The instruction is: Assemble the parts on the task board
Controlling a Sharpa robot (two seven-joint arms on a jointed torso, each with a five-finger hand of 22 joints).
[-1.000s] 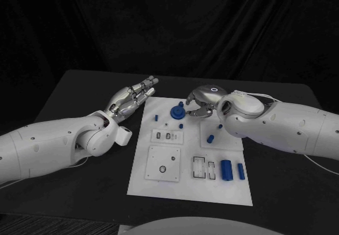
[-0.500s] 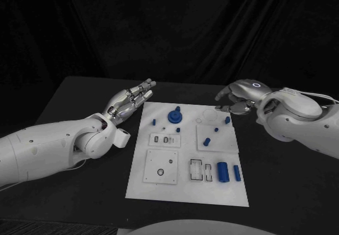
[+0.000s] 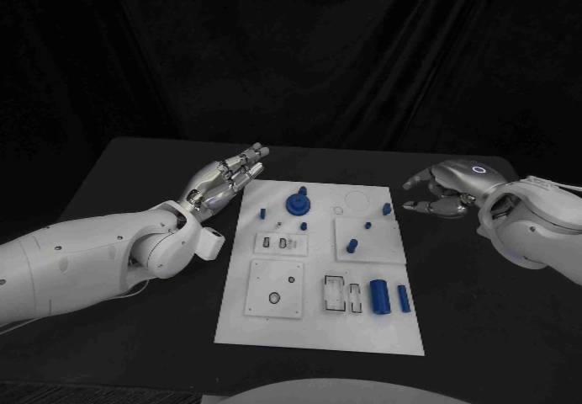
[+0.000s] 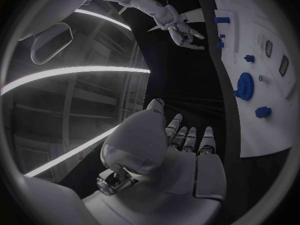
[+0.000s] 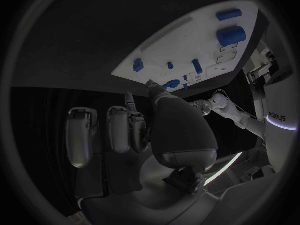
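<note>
The left hand (image 3: 224,178) hovers near the left edge of the task board (image 3: 277,320), at its far corner, fingers straight and side by side, holding nothing. The white task board lies at the table's (image 3: 121,194) centre and carries the blue parts: a round gear-like part (image 3: 297,202) near its far edge and two cylinders (image 3: 389,295) near its right edge. The right hand (image 3: 447,190) hovers beyond the board's far right corner, fingers curled inward with nothing visible between them.

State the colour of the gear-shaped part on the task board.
Blue; the gear-shaped part on the white task board shows best in the head view.
</note>
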